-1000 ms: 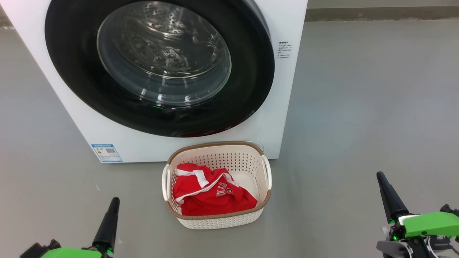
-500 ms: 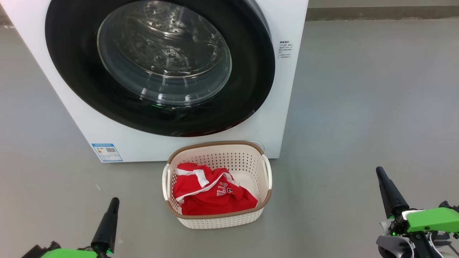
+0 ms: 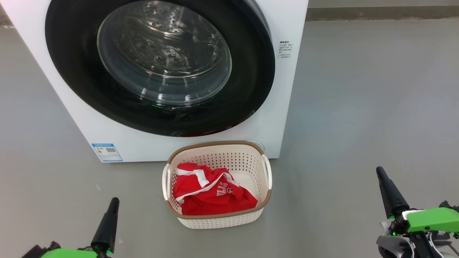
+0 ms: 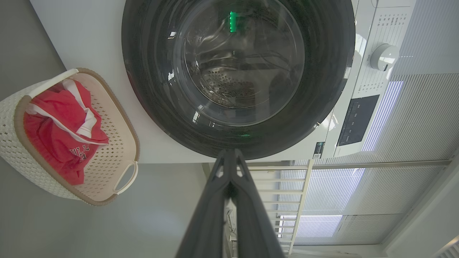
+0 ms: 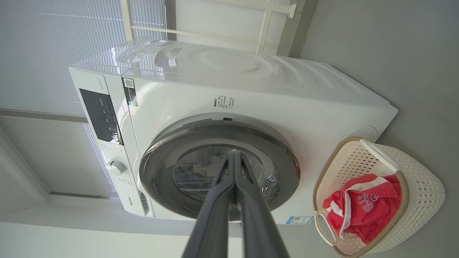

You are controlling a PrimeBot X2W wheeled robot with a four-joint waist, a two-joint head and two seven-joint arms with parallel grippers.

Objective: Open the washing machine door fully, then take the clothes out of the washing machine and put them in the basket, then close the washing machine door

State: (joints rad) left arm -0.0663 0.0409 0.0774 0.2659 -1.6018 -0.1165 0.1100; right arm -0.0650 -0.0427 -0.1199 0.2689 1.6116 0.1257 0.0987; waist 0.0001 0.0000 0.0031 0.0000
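Observation:
The white washing machine (image 3: 272,107) stands ahead, and its round glossy black door (image 3: 251,82) lies flat against the front, shut. Behind the door's glass only the steel drum shows. Right in front of the machine sits the cream basket (image 3: 229,148) with red clothes (image 3: 211,197) in it, white trim and lettering up. My left gripper (image 3: 114,200) is low at the left, fingers together, shut and holding nothing. Off to the right of the basket my right gripper (image 3: 379,170) is likewise shut and holding nothing. The wrist views show the door (image 4: 322,89) (image 5: 283,168), the basket (image 4: 118,107) (image 5: 423,186) and each shut gripper (image 4: 230,152) (image 5: 232,154).
Grey floor (image 3: 358,107) spreads on both sides of the basket and to the right of the machine. A small blue label (image 3: 106,152) sits low on the machine's front. The control panel and dial (image 4: 383,57) are on the machine's upper front. Blinds and a white rail lie behind.
The right gripper rose a little in the head view between one second ago and half a second ago, then stayed. Door, basket and left gripper are unchanged.

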